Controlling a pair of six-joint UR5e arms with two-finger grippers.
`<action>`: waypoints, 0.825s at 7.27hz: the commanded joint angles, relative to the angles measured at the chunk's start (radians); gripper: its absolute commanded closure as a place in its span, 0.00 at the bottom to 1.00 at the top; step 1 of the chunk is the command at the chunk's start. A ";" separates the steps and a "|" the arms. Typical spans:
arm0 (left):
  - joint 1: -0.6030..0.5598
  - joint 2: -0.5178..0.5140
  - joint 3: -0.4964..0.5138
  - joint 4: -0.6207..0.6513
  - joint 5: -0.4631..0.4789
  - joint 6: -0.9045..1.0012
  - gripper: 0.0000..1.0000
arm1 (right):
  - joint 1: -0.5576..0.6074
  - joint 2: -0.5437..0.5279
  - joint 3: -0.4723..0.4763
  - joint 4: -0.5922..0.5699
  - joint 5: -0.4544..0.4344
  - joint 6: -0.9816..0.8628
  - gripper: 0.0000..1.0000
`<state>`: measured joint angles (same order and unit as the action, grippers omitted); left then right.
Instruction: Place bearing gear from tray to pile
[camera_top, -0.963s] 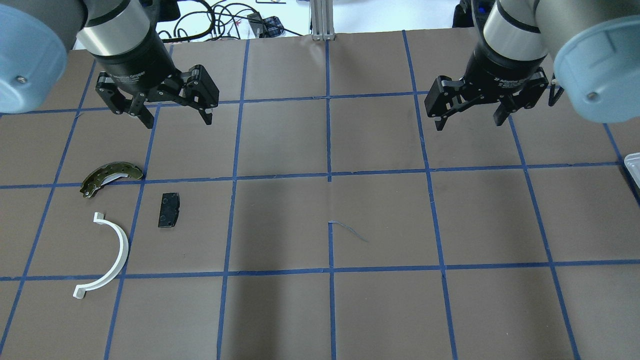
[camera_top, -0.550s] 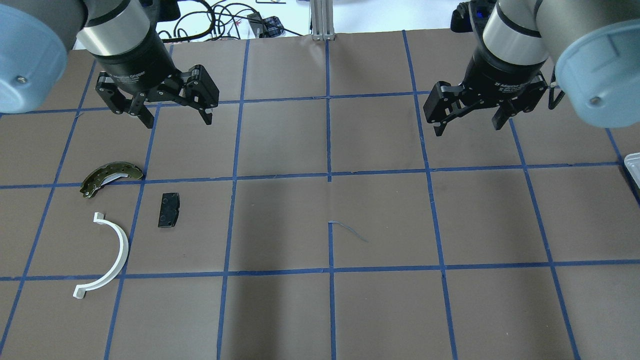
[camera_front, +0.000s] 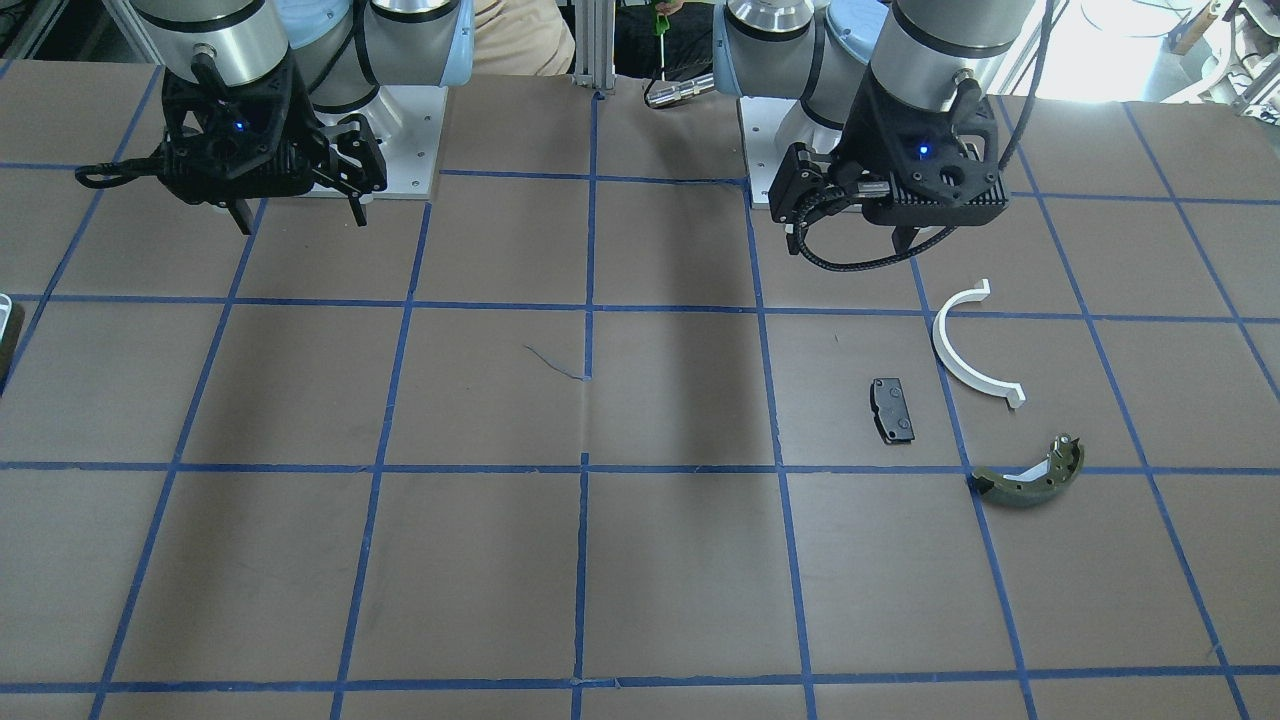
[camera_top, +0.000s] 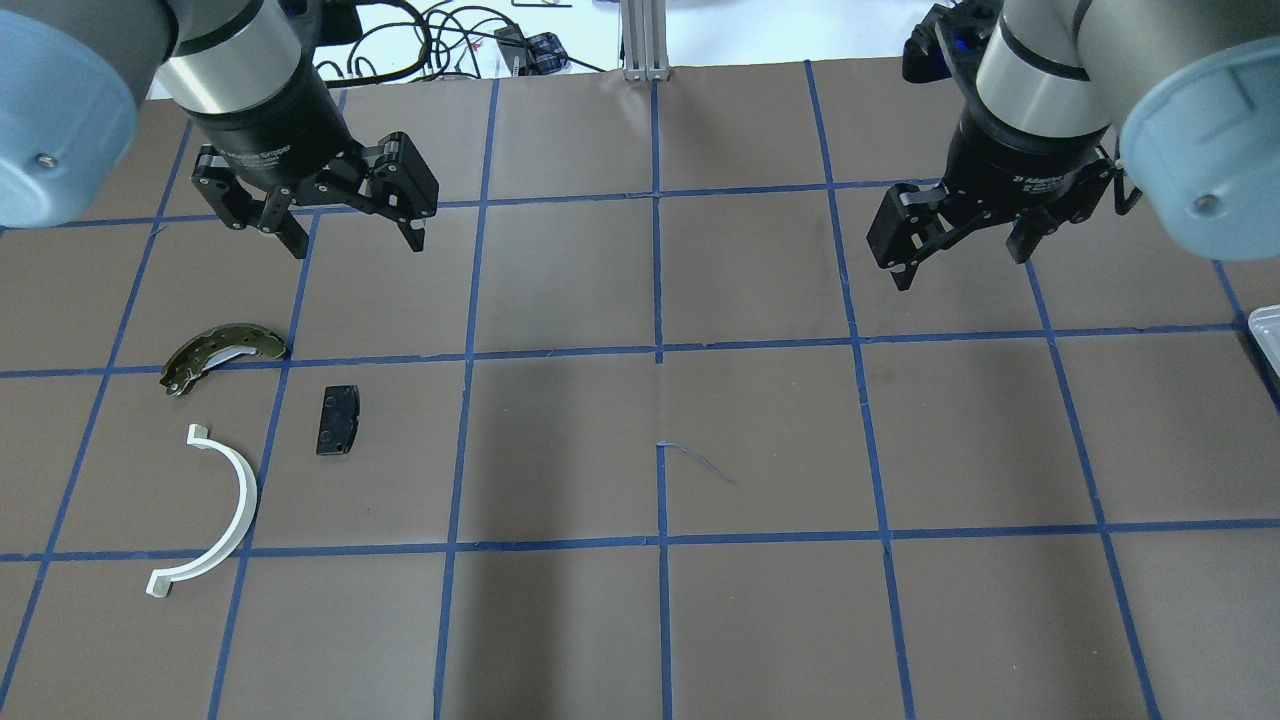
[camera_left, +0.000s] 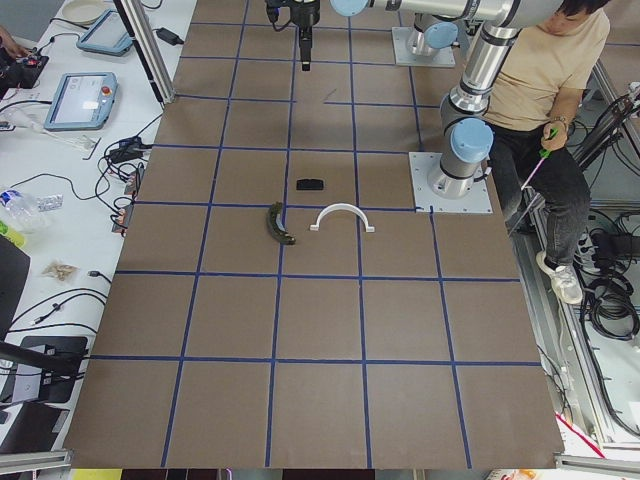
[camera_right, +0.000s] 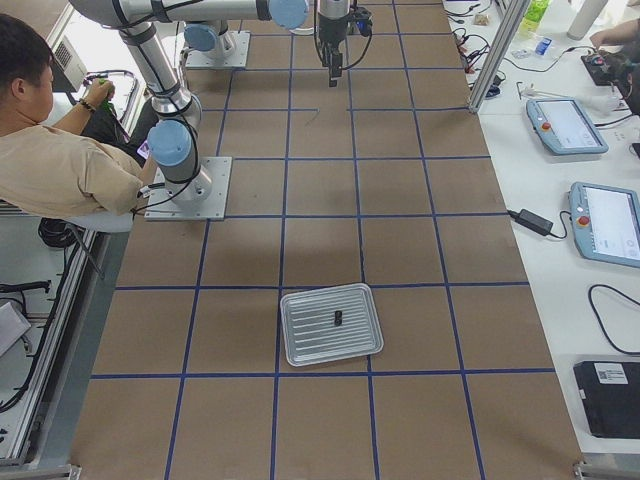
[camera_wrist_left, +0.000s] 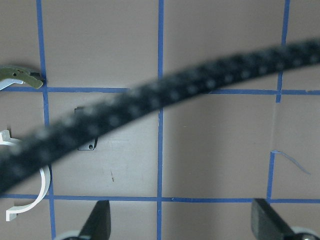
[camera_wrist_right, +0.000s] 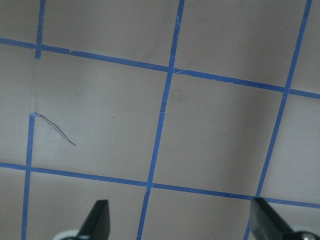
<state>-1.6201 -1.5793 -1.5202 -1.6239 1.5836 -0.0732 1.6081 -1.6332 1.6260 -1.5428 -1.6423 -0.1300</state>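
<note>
while the bearing gear (camera_right: 338, 318) lies as a small dark piece inside the tray (camera_right: 305, 340), well apart from both arms, the task looks to be at its first step: the reach for the pick. the right gripper (camera_top: 962, 268) hovers over bare table (camera_top: 760, 440), jaws spread wide, holding nothing. the left gripper (camera_top: 358, 248) hangs equally wide and empty just beyond the pile (camera_top: 338, 425) of brake shoe (camera_top: 240, 338), black pad (camera_top: 336, 415) and white half-ring (camera_top: 248, 495). next, i judge, the right arm must travel out to the tray, descend and centre its jaws on the gear.
</note>
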 joint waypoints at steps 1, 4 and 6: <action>0.000 0.002 -0.020 0.041 0.003 0.001 0.00 | -0.004 0.004 0.001 0.006 -0.010 0.026 0.00; 0.000 0.002 -0.021 0.042 0.006 0.024 0.00 | -0.066 0.009 -0.002 0.076 -0.017 0.029 0.00; 0.000 0.002 -0.020 0.042 0.006 0.047 0.00 | -0.220 0.006 0.000 0.046 -0.017 -0.262 0.00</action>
<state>-1.6199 -1.5770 -1.5407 -1.5815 1.5892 -0.0373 1.4839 -1.6254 1.6253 -1.4926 -1.6610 -0.2164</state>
